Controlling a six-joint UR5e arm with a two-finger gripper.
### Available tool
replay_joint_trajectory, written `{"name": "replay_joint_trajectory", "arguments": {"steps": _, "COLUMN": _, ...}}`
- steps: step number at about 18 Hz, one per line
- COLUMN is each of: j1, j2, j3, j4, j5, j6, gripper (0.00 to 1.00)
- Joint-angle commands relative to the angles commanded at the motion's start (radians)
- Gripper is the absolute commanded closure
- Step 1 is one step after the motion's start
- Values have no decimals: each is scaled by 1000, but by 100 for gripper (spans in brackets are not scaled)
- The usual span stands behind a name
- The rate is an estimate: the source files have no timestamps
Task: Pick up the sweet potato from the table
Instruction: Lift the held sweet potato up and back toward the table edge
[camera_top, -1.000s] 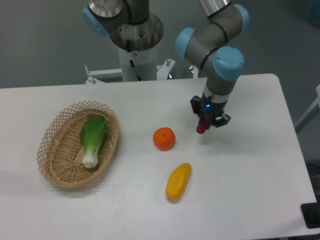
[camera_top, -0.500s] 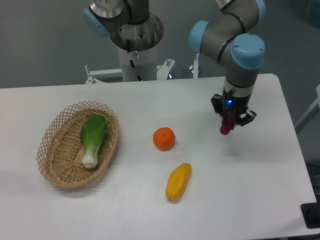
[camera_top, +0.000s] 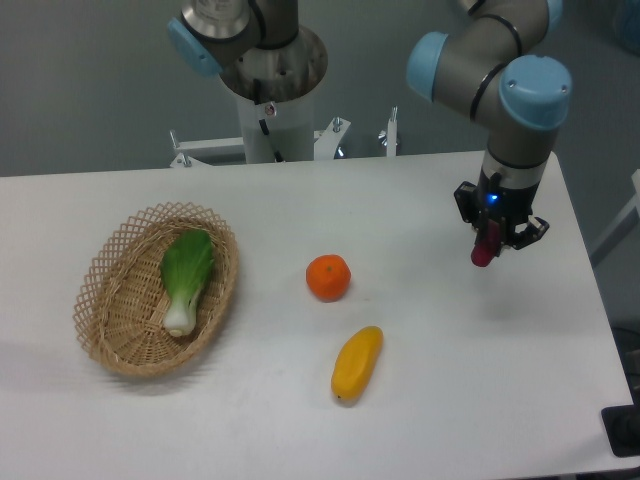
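Note:
The sweet potato (camera_top: 484, 248) is a small dark reddish-purple piece hanging end-down between the fingers of my gripper (camera_top: 490, 238), which is shut on it. It hangs above the right part of the white table (camera_top: 460, 380), its lower tip showing below the black fingers. The upper part of the tuber is hidden by the gripper.
A round orange (camera_top: 328, 277) lies near the table's middle, with a yellow-orange oblong fruit (camera_top: 357, 363) in front of it. A wicker basket (camera_top: 120, 330) at the left holds a green bok choy (camera_top: 186, 278). The table's right edge is close to the gripper.
The gripper has carried the sweet potato steadily to the right, from beside the orange toward the table's right edge. Nothing else moved.

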Motion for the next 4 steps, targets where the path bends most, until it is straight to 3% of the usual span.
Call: {"name": "replay_joint_trajectory", "arguments": {"steps": 4, "j1": 3, "j2": -2, "j3": 2, "j4": 0, "j5": 0, "j6": 0, "gripper": 95}}
